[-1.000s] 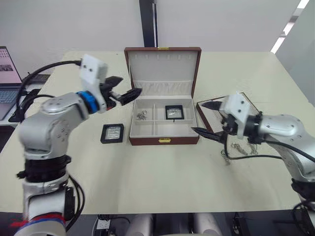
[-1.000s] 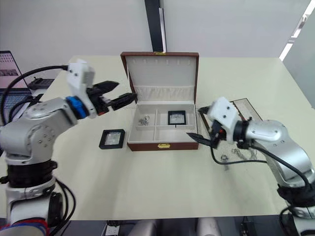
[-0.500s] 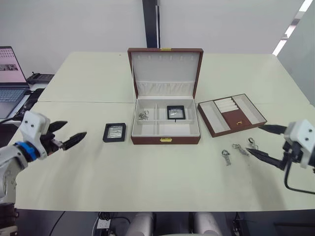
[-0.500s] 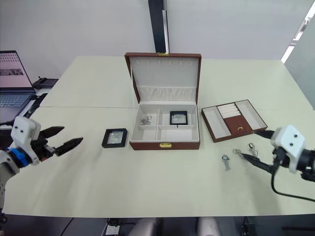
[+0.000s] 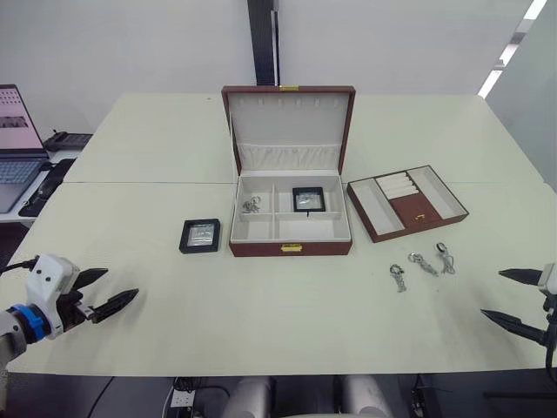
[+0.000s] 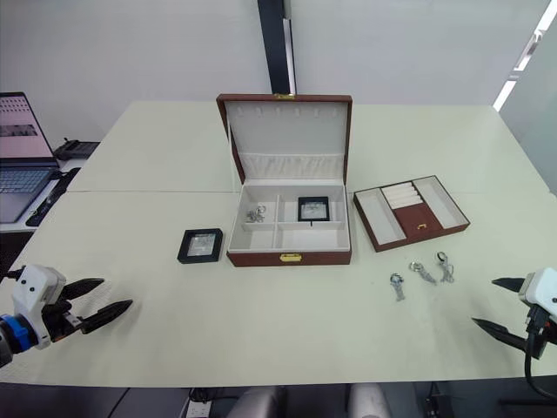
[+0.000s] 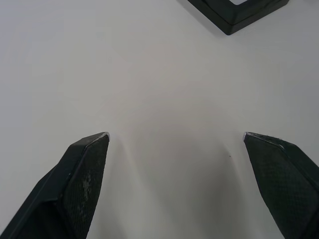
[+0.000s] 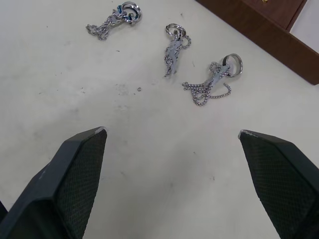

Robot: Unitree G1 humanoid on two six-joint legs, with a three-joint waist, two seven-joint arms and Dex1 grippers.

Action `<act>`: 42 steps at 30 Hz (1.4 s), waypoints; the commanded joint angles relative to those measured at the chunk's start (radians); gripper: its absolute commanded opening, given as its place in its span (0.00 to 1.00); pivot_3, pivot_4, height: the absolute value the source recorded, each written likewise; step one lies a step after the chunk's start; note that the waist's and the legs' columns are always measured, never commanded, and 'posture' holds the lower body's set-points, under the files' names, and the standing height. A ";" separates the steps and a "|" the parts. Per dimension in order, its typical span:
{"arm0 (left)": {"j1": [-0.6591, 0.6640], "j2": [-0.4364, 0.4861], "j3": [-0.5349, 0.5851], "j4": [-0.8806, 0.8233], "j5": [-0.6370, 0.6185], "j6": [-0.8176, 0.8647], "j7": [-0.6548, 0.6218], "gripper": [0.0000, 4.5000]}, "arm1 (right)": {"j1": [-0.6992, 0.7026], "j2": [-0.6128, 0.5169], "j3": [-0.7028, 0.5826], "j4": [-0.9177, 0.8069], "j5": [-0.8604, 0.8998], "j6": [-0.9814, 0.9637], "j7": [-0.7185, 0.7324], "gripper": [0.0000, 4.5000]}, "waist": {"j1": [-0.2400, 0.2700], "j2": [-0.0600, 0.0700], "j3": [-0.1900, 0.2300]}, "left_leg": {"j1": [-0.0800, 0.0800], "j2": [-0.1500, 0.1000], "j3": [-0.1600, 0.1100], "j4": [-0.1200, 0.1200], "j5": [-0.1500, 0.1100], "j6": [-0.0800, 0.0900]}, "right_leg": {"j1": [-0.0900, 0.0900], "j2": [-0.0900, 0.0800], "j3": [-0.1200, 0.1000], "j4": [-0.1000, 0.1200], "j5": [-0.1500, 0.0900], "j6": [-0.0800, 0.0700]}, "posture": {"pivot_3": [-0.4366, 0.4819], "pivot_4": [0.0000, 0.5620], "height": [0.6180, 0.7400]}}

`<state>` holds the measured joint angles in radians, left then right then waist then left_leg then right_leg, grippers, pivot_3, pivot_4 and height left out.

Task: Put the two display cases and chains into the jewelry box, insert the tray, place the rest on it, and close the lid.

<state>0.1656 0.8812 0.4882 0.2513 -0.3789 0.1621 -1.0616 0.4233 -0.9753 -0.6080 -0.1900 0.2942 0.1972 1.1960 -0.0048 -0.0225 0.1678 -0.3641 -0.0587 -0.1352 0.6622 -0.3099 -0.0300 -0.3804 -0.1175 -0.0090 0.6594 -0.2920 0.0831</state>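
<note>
Left eye view: both grippers [image 5: 110,291] [image 5: 513,299] spread open, empty, at the table's [image 5: 261,313] near corners; right wrist view resolves three chained rings [image 8: 172,50].

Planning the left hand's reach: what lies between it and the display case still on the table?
Nothing. In the left eye view, only bare table separates the open left hand from the display case beside the jewelry box.

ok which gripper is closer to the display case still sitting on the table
Left. The left gripper is open near the table's front left edge, diagonally in front of the display case. The right gripper, also open, is far across at the right edge.
</note>
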 commanded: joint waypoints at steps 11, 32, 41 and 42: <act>-0.031 0.029 0.023 -0.017 -0.012 -0.042 -0.038 0.99 | 0.007 -0.022 -0.031 -0.033 0.008 0.015 0.012 1.00 | 0.000 0.000 0.000 | 0.000 0.000 0.000 0.000 0.000 0.000 | 0.001 0.000 0.000 0.000 0.000 0.000 | 0.48 0.27 1.00; -0.055 0.093 -0.026 -0.181 -0.011 -0.004 -0.119 0.99 | -0.622 -0.028 0.397 -0.400 0.358 0.345 -0.074 1.00 | -0.001 0.001 0.001 | 0.000 0.001 -0.001 0.000 0.001 -0.001 | 0.000 0.000 -0.001 -0.001 0.000 0.000 | 0.48 0.27 1.00; -0.259 0.150 -0.174 -0.136 0.009 -0.022 -0.235 0.99 | -0.717 0.039 0.500 -0.421 0.387 0.381 -0.129 1.00 | 0.001 0.002 0.002 | -0.001 0.000 -0.001 0.000 0.001 -0.002 | -0.001 0.000 -0.001 0.000 0.000 0.000 | 0.48 0.27 1.00; -0.289 0.152 -0.197 -0.113 0.017 -0.038 -0.256 0.99 | -0.719 0.046 0.503 -0.425 0.393 0.388 -0.136 1.00 | 0.000 0.002 0.002 | -0.001 0.000 -0.001 0.000 0.001 -0.002 | -0.001 0.001 -0.001 0.000 0.000 0.000 | 0.48 0.27 1.00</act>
<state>-0.0950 1.0127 0.3094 0.1152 -0.3710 0.1569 -1.2842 -0.2865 -0.9337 -0.0958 -0.5870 0.6614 0.5793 1.0747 -0.0045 -0.0208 0.1693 -0.3647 -0.0593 -0.1356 0.6627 -0.3084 -0.0326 -0.3817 -0.1167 -0.0104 0.6599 -0.2919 0.0830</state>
